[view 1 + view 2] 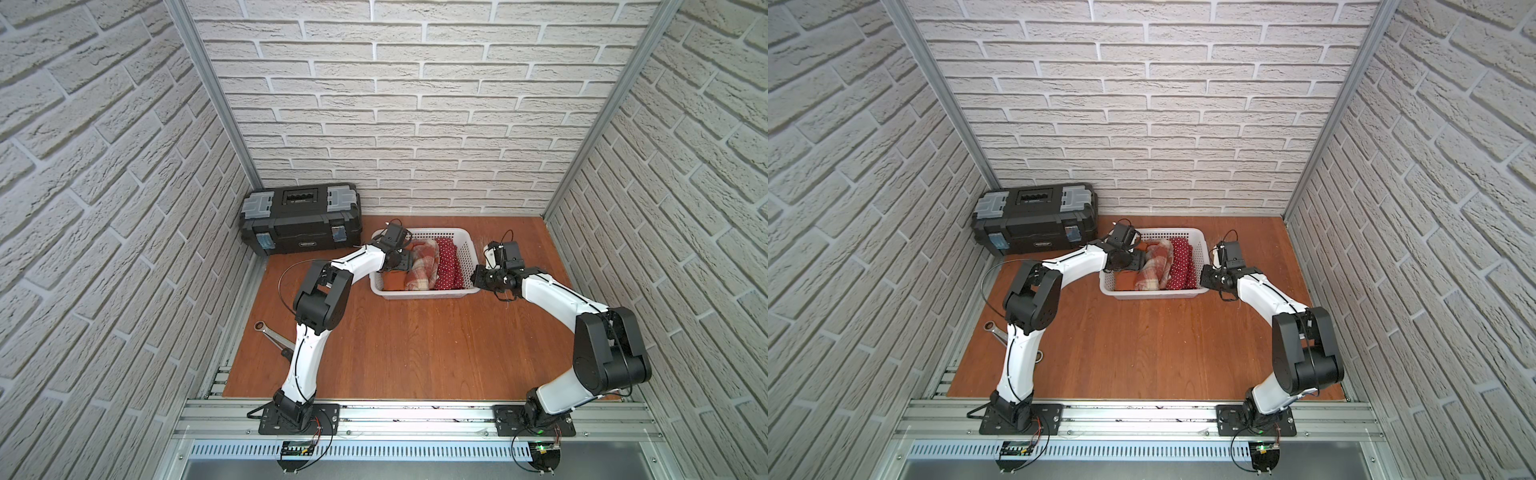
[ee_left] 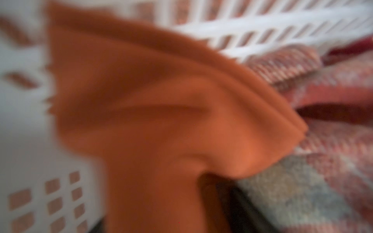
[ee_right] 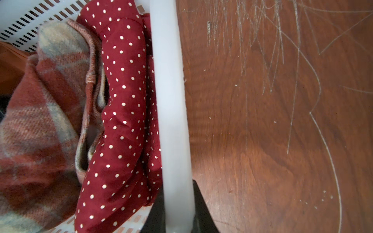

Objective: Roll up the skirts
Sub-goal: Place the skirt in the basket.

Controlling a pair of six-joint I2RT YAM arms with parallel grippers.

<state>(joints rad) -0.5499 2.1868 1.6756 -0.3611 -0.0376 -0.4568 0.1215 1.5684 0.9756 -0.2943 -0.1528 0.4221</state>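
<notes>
Skirts side by side inside white lattice basket

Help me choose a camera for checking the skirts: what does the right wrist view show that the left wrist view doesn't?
Only the right wrist view: the polka-dot skirt with its dots, the scratched table, and the right claw astride the white basket rim. Only the left wrist view: the rust-orange skirt, close up and blurred; the right wrist view catches just a sliver. Both: the plaid skirt and the basket's lattice wall.
</notes>
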